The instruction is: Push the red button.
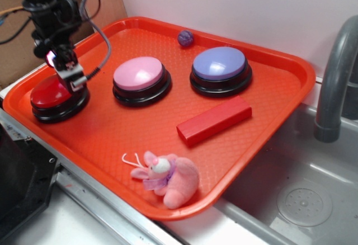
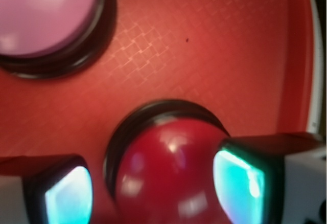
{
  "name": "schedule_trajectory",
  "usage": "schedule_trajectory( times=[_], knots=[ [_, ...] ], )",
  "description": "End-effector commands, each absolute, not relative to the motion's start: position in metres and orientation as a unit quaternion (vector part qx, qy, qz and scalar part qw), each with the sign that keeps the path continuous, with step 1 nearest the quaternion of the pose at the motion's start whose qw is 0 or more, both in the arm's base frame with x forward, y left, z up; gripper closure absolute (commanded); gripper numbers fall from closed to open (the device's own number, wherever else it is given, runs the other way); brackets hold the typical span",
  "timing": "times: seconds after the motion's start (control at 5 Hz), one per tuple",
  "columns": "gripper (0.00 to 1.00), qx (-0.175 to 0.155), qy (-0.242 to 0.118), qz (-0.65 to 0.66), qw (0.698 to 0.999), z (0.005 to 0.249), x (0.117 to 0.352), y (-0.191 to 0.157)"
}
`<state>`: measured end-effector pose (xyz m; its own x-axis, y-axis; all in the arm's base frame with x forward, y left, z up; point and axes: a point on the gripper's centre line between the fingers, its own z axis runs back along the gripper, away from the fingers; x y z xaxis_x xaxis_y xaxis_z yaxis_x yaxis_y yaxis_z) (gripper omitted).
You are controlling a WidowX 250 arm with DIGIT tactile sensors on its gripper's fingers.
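The red button point(image 1: 47, 95), a glossy red dome on a black round base, sits at the left end of the orange tray point(image 1: 140, 130). My gripper point(image 1: 74, 83) hangs right over the button's right half, very close to the dome. In the wrist view the red button point(image 2: 171, 175) fills the lower middle. My gripper point(image 2: 153, 188) is open, with one fingertip on each side of the dome and nothing clamped between them. Whether the fingertips touch the cap cannot be made out.
A pink button point(image 1: 139, 76) and a blue-purple button point(image 1: 219, 65) stand further right on the tray. A red rectangular block point(image 1: 215, 120), a pink plush rabbit point(image 1: 168, 179) and a small purple ball point(image 1: 185, 38) also lie there. A sink point(image 1: 302, 200) with a grey faucet point(image 1: 335, 71) is at right.
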<state>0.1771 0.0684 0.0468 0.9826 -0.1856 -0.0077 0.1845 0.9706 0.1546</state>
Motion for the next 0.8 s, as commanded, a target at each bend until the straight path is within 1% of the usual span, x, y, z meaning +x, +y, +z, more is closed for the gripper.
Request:
schedule_trajectory(
  times=[0.0, 0.2, 0.4, 0.6],
  knots=[
    [0.00, 0.074, -0.011, -0.099, 0.992, 0.045, 0.175, 0.084],
    [0.00, 0.091, -0.014, -0.108, 0.990, 0.060, 0.178, 0.078],
    [0.00, 0.105, -0.037, -0.106, 0.988, 0.088, 0.173, 0.073],
    [0.00, 0.105, -0.044, -0.094, 0.989, 0.110, 0.168, 0.074]
  ],
)
